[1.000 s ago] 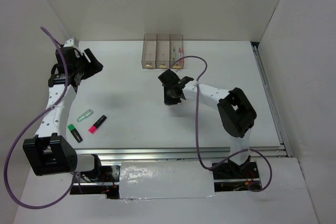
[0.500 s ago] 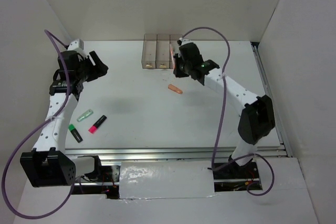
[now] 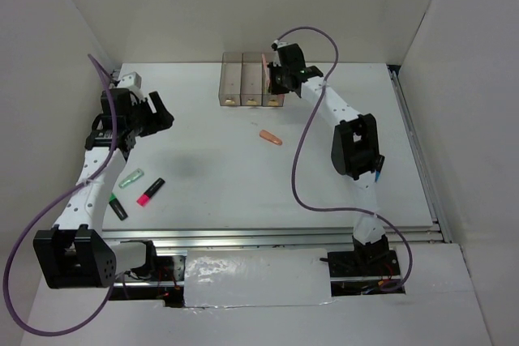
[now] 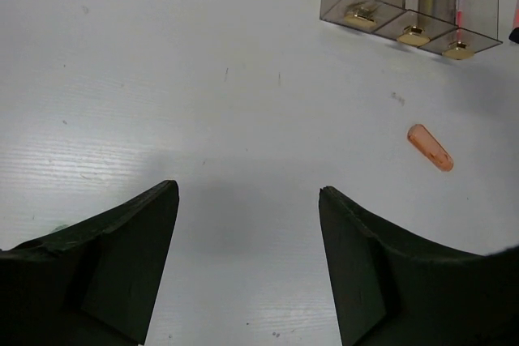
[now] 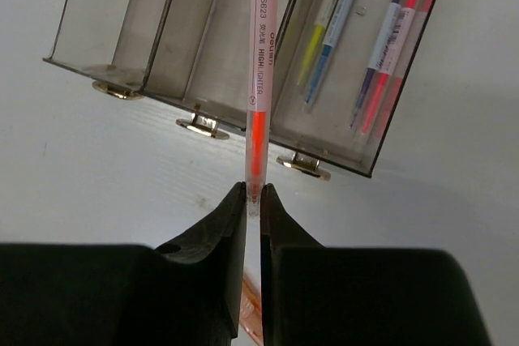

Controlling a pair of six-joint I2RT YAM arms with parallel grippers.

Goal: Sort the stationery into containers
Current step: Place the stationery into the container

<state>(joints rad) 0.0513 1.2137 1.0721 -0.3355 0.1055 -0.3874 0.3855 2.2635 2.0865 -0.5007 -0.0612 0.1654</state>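
Right wrist view showed the right claw [image 5: 252, 196] pinching the near end of an orange highlighter [image 5: 259, 54]. The highlighter stretched away over the three joined bins [image 5: 113, 22], along the wall between the middle and right compartments (which one it was over could not be told). Several pens [image 5: 388, 46] lay in the right compartment. From above, the left claw [image 3: 158, 111] hung spread and empty over the left side of the counter [image 3: 211, 151], well apart from the bins. A small orange piece [image 3: 272, 138] lay in front of them. Near the left arm, a pale green pen [image 3: 130, 177], a pink highlighter with black cap [image 3: 150, 192] and a green-and-black marker [image 3: 116, 206] lay close together.
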